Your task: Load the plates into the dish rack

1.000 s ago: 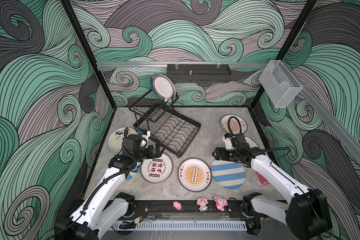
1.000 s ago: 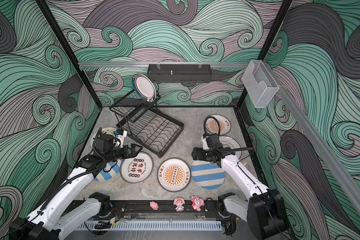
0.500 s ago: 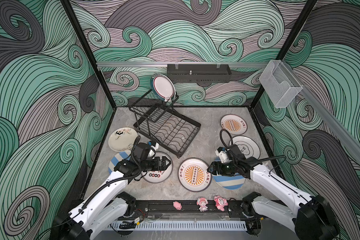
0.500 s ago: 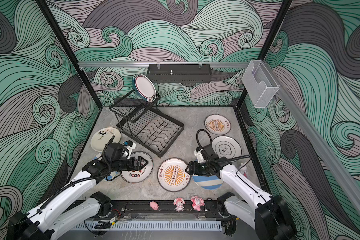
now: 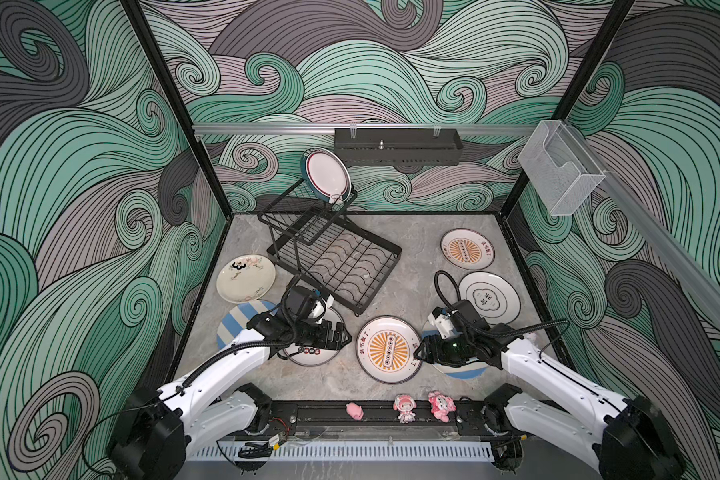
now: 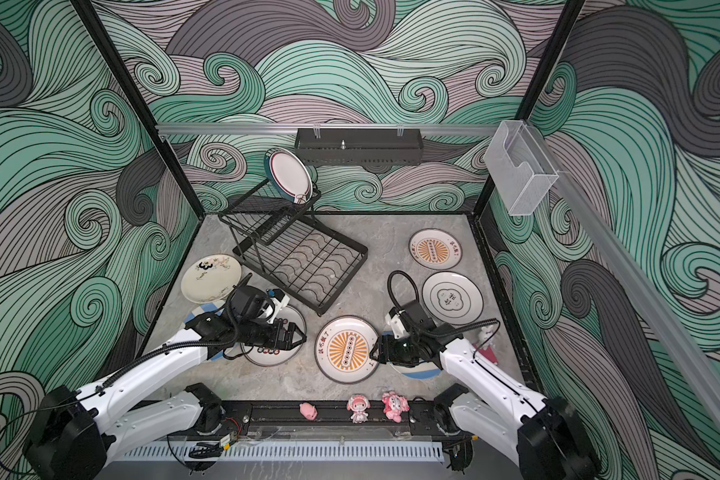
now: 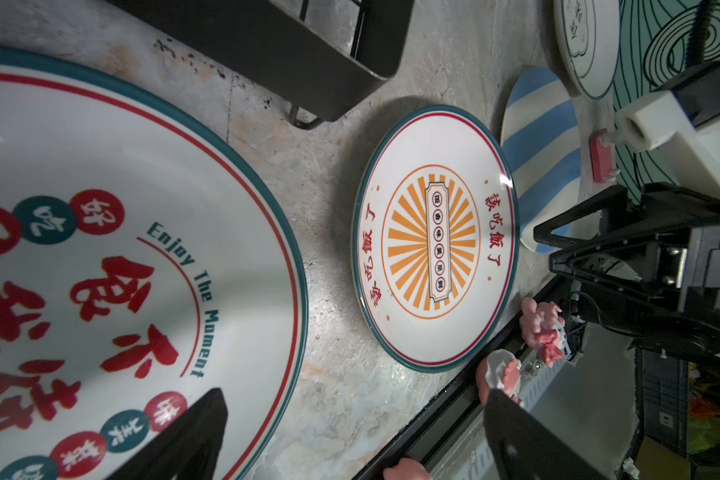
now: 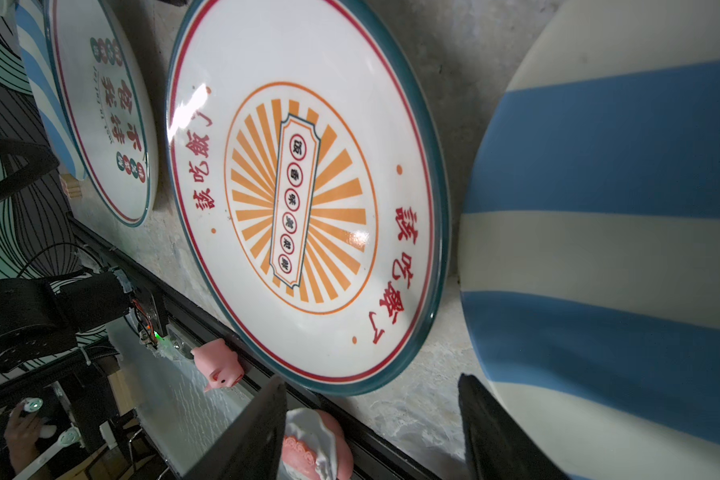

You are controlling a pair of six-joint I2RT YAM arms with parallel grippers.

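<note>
While both arms reach low over the grey marbled tabletop (image 5: 412, 232), the black wire dish rack (image 5: 352, 266) stands in the upper middle of both top views, its raised slotted tier holding one glossy teal-rimmed plate (image 5: 327, 174) on edge. Other round glazed plates lie flat around it: a cream floral plate (image 5: 246, 277) at left, a sunburst plate (image 5: 388, 349) in the lower middle, a second sunburst plate (image 5: 467, 248) and a cloud-emblem plate (image 5: 489, 297) at right. The left gripper (image 5: 346, 337) hovers with jaws spread across the rim of the characters plate (image 5: 316, 359), which the arm mostly hides from above; only the left wrist view lets me read "Enjoy The Moment" on it. The right gripper (image 5: 415, 354), jaws apart and pinching nothing, sits at the edge of a striped plate (image 5: 460, 373), whose broad blue and cream bands both wrist views show plainly. Three pink figurines (image 5: 404, 409) stand on the black front rail (image 5: 329, 411).
</note>
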